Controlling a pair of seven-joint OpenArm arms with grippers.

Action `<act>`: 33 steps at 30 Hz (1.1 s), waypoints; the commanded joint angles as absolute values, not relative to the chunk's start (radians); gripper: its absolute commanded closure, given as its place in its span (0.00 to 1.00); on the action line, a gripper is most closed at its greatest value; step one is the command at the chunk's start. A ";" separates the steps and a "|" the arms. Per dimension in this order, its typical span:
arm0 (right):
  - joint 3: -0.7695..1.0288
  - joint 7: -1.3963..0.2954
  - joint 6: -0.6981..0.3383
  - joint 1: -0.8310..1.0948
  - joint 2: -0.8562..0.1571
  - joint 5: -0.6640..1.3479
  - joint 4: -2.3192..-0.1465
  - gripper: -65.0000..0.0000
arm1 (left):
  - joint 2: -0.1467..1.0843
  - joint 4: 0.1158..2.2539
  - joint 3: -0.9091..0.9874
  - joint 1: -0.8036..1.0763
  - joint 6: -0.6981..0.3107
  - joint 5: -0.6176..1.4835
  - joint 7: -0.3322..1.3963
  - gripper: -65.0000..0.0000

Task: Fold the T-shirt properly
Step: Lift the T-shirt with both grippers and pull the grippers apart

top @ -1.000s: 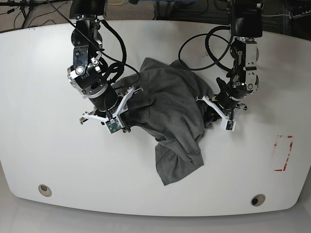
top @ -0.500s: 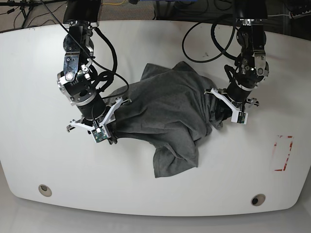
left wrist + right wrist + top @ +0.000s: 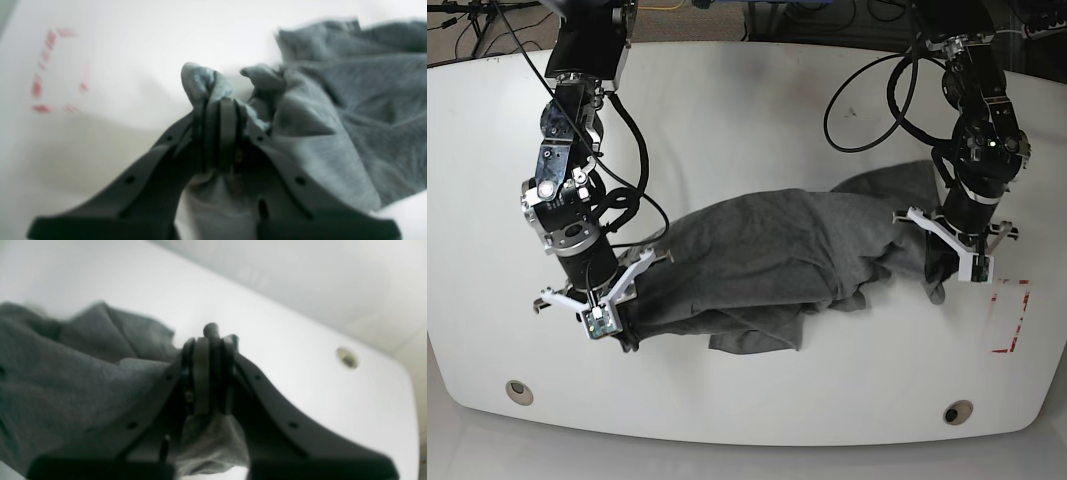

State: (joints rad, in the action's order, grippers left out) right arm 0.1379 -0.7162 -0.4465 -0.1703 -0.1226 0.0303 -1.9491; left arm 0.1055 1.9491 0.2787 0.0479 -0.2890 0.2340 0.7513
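Left gripper (image 3: 218,103): jaws pressed together on a bunched fold of the T-shirt (image 3: 350,110), a tuft of cloth poking out beyond the tips. In the base view this gripper (image 3: 954,262) sits at the end of an arm reaching down from the far edge of the table (image 3: 757,90), wrist angled down toward the near side, cable looping behind it.

Right gripper (image 3: 208,340): jaws likewise clamped on a pinch of grey cloth, a small nub showing past the tips and more cloth gathered beneath the fingers. In the base view this gripper (image 3: 617,320) hangs from an arm bent at the elbow, wrist tilted down and outward.

The T-shirt (image 3: 767,265) stretches between the two grippers as a long, creased band, sagging onto the table at mid-span, with a loose flap trailing toward the near edge.

View differences: only the base view shows both arms and the full span of the shirt. The left wrist view alone shows the cloth tuft at close range; red dashed marks (image 3: 43,70) lie blurred beyond that gripper. The right wrist view shows a round table hole (image 3: 347,357) off to the gripper's side.
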 commanded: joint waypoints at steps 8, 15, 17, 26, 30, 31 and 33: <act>0.142 -0.687 -0.443 -0.378 -0.194 0.038 -1.905 0.99 | 0.114 1.991 0.357 -0.193 -0.286 0.246 0.854 1.00; 0.139 -0.687 -0.443 -0.519 -0.246 0.044 -1.810 0.99 | 0.116 1.991 0.403 -0.375 -0.286 0.245 0.960 1.00; 0.139 -0.687 -0.443 -0.552 -0.263 0.044 -1.785 0.99 | 0.130 1.991 0.414 -0.420 -0.286 0.245 0.990 1.00; 0.137 -0.687 -0.443 -0.690 -0.305 0.045 -1.695 0.99 | 0.159 1.991 0.424 -0.582 -0.286 0.245 1.055 1.00; 0.140 -0.688 -0.443 -0.734 -0.303 0.045 -1.666 0.99 | 0.196 1.988 0.426 -0.624 -0.286 0.245 1.056 1.00; 0.140 -0.688 -0.443 -0.739 -0.303 0.045 -1.662 0.99 | 0.202 1.986 0.426 -0.630 -0.286 0.245 1.056 1.00; 0.140 -0.688 -0.443 -0.740 -0.305 0.045 -1.661 0.99 | 0.206 1.985 0.426 -0.633 -0.286 0.245 1.056 1.00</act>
State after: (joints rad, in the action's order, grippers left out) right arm 0.1341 -0.7162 -0.4465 -0.7033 -0.2924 0.0486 -1.6474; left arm 0.1875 1.9739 0.4221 -0.6014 -0.2909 0.2539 1.0843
